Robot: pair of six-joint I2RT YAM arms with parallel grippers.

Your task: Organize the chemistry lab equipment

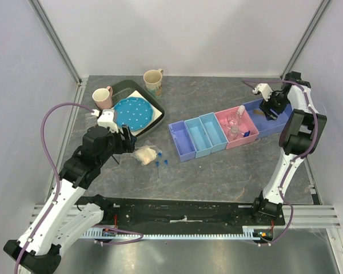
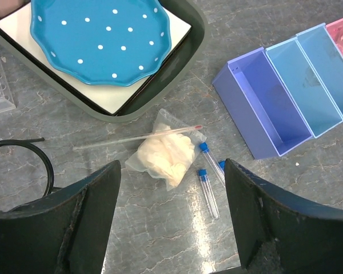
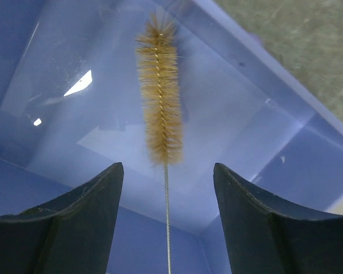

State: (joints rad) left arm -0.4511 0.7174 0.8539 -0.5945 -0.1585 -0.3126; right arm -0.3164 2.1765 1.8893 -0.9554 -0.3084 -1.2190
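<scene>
My left gripper [image 1: 128,138] [image 2: 171,222] is open and empty, hovering over the table just near of a clear bag of cream gloves [image 2: 166,154] [image 1: 146,154]. A thin glass rod with a red tip [image 2: 137,137] lies across the bag. Three blue-capped test tubes [image 2: 207,191] [image 1: 162,165] lie to the bag's right. My right gripper [image 1: 270,108] [image 3: 168,228] is open inside the dark blue bin [image 1: 268,121] [image 3: 263,85]. A tan bottle brush [image 3: 159,97] lies in that bin, its wire stem running between my fingers, untouched.
A row of bins runs right from the bag: purple [image 1: 181,141] [image 2: 268,108], two light blue [image 1: 197,137], and pink [image 1: 245,124] holding glassware. A grey tray [image 1: 159,108] [image 2: 177,68] with a blue dotted plate [image 2: 97,40] and two mugs [image 1: 103,97] stand at the back left.
</scene>
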